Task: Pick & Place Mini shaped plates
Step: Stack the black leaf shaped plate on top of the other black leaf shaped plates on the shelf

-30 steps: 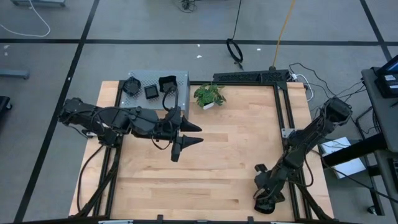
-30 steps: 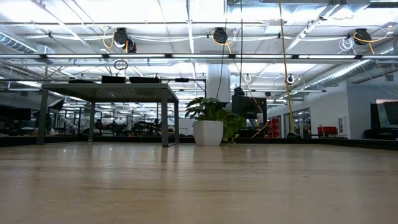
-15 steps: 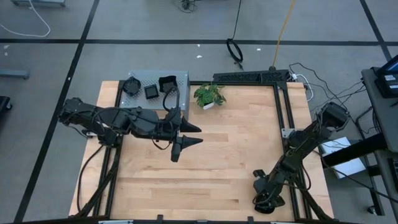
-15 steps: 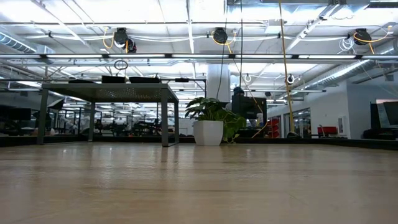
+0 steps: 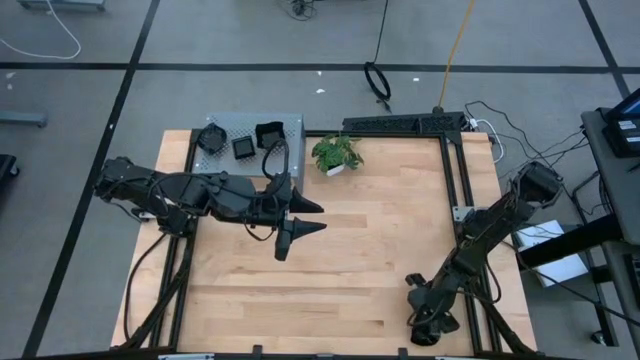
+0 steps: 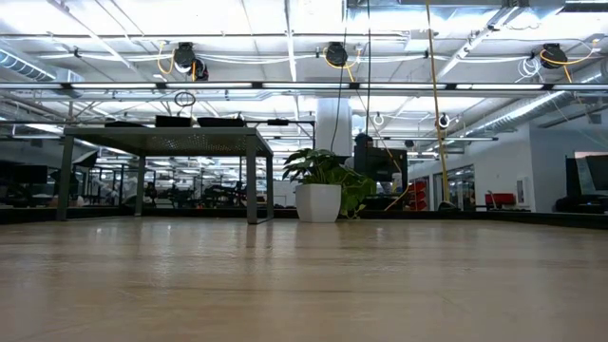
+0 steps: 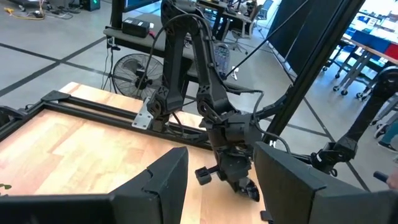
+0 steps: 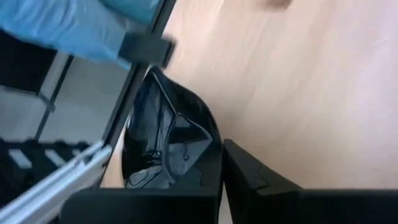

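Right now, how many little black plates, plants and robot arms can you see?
Black mini plates: 4 (three on the grey board, a fourth plate at the table edge by the right arm)
Potted plant: 1
Robot arms: 2 (the left arm too)
Total: 7

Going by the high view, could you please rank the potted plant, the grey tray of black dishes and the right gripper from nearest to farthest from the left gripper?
From the left gripper:
1. Potted plant, at the table's far edge.
2. Grey tray, far left corner, slightly farther, holding three black dishes.
3. Right gripper, near right corner.
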Robot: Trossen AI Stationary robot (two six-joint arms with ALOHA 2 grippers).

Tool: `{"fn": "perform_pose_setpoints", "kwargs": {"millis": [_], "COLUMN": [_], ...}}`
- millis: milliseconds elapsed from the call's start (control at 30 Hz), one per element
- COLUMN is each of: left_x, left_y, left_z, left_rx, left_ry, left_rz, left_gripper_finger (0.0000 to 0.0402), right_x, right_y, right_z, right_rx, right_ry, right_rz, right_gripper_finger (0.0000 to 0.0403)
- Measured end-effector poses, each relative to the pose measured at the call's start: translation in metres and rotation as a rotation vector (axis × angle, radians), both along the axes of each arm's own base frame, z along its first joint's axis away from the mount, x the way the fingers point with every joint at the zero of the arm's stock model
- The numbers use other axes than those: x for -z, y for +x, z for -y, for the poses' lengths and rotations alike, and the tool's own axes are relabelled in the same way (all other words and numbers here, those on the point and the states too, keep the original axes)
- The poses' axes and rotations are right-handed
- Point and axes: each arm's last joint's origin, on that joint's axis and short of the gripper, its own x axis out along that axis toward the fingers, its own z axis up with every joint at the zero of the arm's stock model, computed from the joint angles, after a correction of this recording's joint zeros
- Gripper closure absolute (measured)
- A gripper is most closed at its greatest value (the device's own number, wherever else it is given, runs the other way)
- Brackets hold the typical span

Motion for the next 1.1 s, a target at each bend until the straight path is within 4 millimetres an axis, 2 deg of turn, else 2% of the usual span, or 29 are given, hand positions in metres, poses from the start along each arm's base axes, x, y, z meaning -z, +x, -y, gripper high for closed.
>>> {"fn": "perform_pose_setpoints", "kwargs": {"millis": [167, 333, 433, 667, 767, 900, 1100], "left_x": [0.000, 0.000, 0.000, 0.000, 0.000, 0.000, 0.000], "left_y": [0.000, 0.000, 0.000, 0.000, 0.000, 0.000, 0.001], "left_z": [0.000, 0.000, 0.000, 0.000, -0.001, -0.002, -0.005], "left_rx": [0.000, 0.002, 0.002, -0.001, -0.003, -0.007, -0.018], "left_ry": [0.000, 0.013, 0.014, 0.015, 0.015, 0.014, 0.014], "left_rz": [0.000, 0.001, 0.001, 0.001, 0.000, 0.000, 0.001], "left_gripper_finger": [0.0215, 0.0215, 0.0215, 0.0215, 0.0215, 0.0215, 0.0215], "right_x": [-0.015, -0.016, -0.014, -0.025, -0.026, -0.017, -0.009], "right_y": [0.015, 0.035, 0.051, 0.109, 0.139, 0.176, 0.219], "right_z": [0.020, 0.057, 0.081, 0.141, 0.165, 0.188, 0.216], "right_rx": [0.117, 0.253, 0.299, 0.403, 0.480, 0.538, 0.629], "right_ry": [0.015, -0.054, -0.103, -0.238, -0.240, -0.213, -0.211], "right_rz": [0.056, 0.039, 0.087, 0.217, 0.265, 0.277, 0.294], "right_gripper_finger": [0.0402, 0.0402, 0.0402, 0.0402, 0.0402, 0.0403, 0.0403]}}
